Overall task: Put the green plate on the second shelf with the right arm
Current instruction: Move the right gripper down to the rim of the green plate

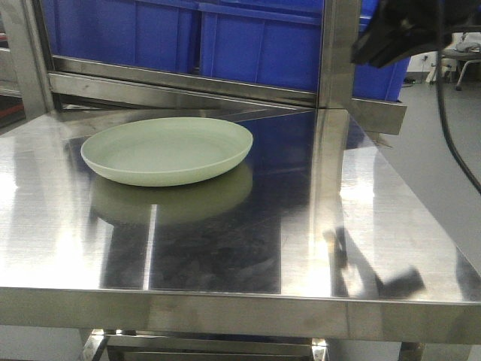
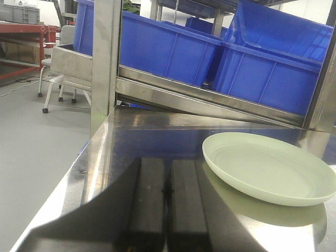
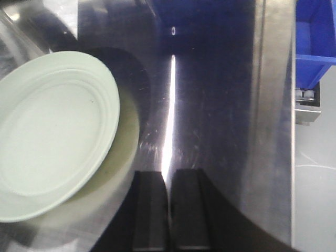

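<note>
Plate: the green plate (image 1: 167, 150) sits flat and right side up on the steel shelf (image 1: 248, 248), toward the back left of it in the front view, with nothing in it and nothing touching it.
Shelf: shiny stainless, so you get a soft reflection of the plate right under it.
Right arm: the right arm (image 1: 413, 30) is only a black chunk in the top right corner of the front view, with a black cable (image 1: 451, 143) hanging off it.
Right gripper: the right gripper (image 3: 169, 173) looks down at the shelf at a slant. Its fingers (image 3: 149, 210) are pressed nearly together with just a sliver of light between them, pinching nothing. The plate is off to the left in that wrist view, clear of the fingers.
Left gripper: the left gripper (image 2: 168, 163) is low over the shelf, fingers (image 2: 149, 205) also pressed together and holding nothing. The plate is ahead and to the right in its view, not touching.
Background: blue plastic bins (image 1: 255, 45) sit behind the shelf, past a steel upright (image 1: 338, 53).
</note>
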Robot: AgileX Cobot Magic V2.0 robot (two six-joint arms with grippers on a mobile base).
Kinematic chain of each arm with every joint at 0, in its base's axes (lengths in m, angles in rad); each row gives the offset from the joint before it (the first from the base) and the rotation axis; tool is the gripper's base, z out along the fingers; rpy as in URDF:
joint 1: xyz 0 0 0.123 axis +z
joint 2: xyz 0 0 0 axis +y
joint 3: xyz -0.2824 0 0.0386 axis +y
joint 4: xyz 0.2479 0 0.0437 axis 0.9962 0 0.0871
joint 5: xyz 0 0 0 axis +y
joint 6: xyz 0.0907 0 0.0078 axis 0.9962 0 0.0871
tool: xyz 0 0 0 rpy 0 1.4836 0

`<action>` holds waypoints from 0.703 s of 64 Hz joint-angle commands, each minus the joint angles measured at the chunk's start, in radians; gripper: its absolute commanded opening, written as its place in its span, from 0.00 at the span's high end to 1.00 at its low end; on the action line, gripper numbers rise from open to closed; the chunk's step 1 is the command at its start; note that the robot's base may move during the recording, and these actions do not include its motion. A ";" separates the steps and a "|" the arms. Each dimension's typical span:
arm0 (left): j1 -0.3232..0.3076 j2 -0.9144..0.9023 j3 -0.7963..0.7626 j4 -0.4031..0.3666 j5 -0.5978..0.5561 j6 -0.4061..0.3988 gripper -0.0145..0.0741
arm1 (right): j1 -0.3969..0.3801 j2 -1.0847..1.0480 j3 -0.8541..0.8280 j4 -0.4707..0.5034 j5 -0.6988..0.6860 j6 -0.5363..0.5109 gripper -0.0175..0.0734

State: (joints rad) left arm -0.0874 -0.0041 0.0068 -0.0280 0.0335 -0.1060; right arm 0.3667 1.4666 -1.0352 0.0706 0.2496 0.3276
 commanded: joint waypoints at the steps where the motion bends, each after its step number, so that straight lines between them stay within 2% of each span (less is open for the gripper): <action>1: -0.003 -0.016 0.041 -0.008 -0.090 -0.003 0.69 | 0.014 0.031 -0.109 -0.008 -0.027 -0.015 0.47; 5: -0.003 -0.016 0.041 -0.008 -0.090 -0.003 0.69 | 0.042 0.094 -0.177 -0.007 -0.011 -0.015 0.41; 16: -0.003 -0.016 0.041 -0.008 -0.090 -0.003 0.69 | 0.097 0.252 -0.341 -0.007 0.015 -0.015 0.41; 27: -0.003 -0.016 0.041 -0.008 -0.090 -0.003 0.69 | 0.104 0.373 -0.461 -0.005 0.060 -0.014 0.41; 45: -0.003 -0.016 0.041 -0.008 -0.090 -0.003 0.69 | 0.113 0.474 -0.532 0.037 0.056 -0.014 0.41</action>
State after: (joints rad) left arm -0.0874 -0.0041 0.0068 -0.0280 0.0335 -0.1060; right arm 0.4735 1.9777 -1.5195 0.0858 0.3726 0.3232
